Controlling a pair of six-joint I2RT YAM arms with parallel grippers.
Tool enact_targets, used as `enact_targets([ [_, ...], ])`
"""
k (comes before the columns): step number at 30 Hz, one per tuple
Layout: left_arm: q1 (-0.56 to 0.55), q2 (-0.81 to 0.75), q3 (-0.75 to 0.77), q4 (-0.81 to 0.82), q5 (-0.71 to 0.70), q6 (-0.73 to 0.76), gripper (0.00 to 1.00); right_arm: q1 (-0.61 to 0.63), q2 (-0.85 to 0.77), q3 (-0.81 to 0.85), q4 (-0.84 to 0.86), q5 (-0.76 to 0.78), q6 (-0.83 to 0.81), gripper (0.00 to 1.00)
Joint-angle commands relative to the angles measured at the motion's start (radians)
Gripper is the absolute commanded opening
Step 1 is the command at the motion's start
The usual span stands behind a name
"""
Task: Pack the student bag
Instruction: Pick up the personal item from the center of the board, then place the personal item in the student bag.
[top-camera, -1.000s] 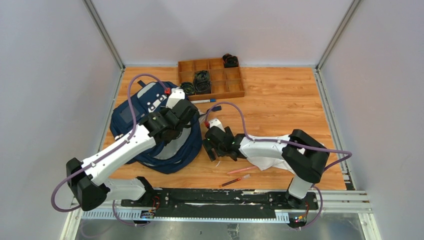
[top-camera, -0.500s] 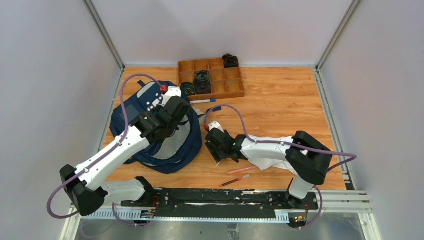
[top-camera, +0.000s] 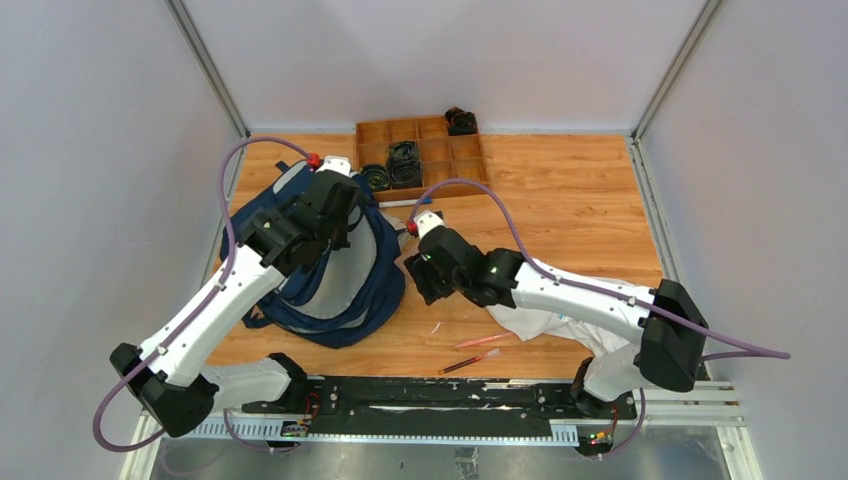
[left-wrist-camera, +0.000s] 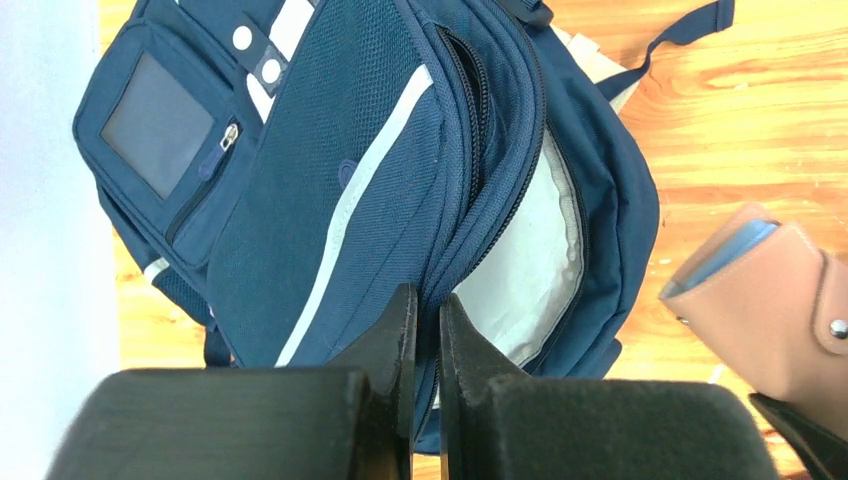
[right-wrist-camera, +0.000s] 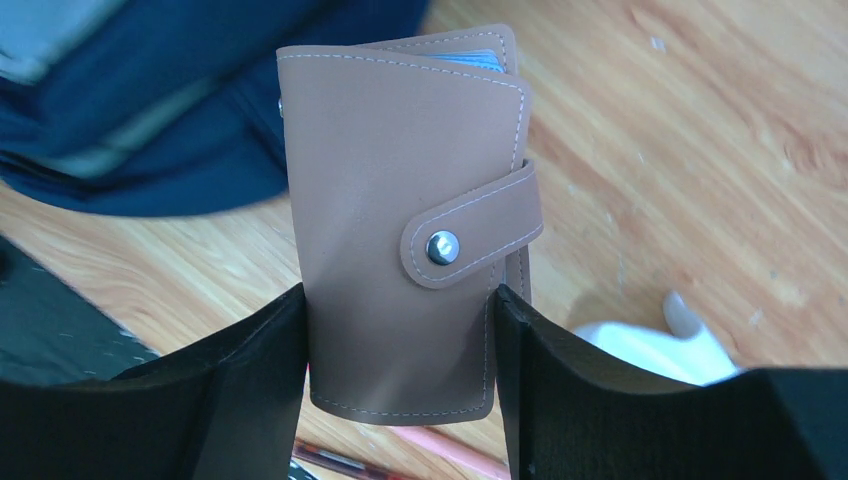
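While the left gripper (left-wrist-camera: 420, 305) pinches shut on the mouth rim of the student bag (left-wrist-camera: 330, 180), lying at the table's (top-camera: 560, 200) 9 o'clock side, the right gripper (right-wrist-camera: 400, 300) clamps a tan wallet (right-wrist-camera: 400, 170) by its long edges. From above, the bag's opening gapes just beside, at the wallet's 9 o'clock, running 12 to 6.

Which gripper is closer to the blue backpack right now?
Left. The left gripper is pinched on the backpack at its open zipper edge; the right gripper holds a brown wallet over the table beside the bag's right side.
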Motion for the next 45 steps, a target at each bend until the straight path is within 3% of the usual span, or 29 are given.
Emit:
enact_targets([
  [1, 0.028, -0.028, 0.088, 0.049, 0.079, 0.024, 0.0, 0.02, 0.051, 0.134, 0.039, -0.087, -0.02, 0.55],
  [11, 0.153, 0.01, 0.14, 0.026, 0.333, 0.084, 0.0, 0.072, 0.236, 0.314, 0.156, -0.069, -0.039, 0.56],
  [23, 0.19, 0.023, 0.131, 0.028, 0.409, 0.08, 0.0, 0.09, 0.233, 0.292, 0.247, -0.071, -0.001, 0.59],
  [28, 0.203, 0.009, 0.14, 0.026, 0.438, 0.091, 0.0, 0.087, 0.298, 0.253, 0.425, -0.029, 0.008, 0.59],
  [33, 0.226, 0.02, 0.151, 0.018, 0.525, 0.097, 0.0, 0.062, 0.426, 0.34, 0.512, -0.054, 0.03, 0.6],
  [37, 0.243, 0.018, 0.136, 0.019, 0.526, 0.086, 0.0, 0.006, 0.53, 0.409, 0.583, -0.126, 0.104, 0.83],
  [39, 0.253, 0.012, 0.127, 0.017, 0.555, 0.087, 0.0, 0.001, 0.497, 0.365, 0.645, -0.168, 0.106, 0.98],
  [45, 0.269, 0.009, 0.099, 0.02, 0.565, 0.086, 0.0, 0.002, 0.307, 0.174, 0.724, -0.311, 0.117, 1.0],
])
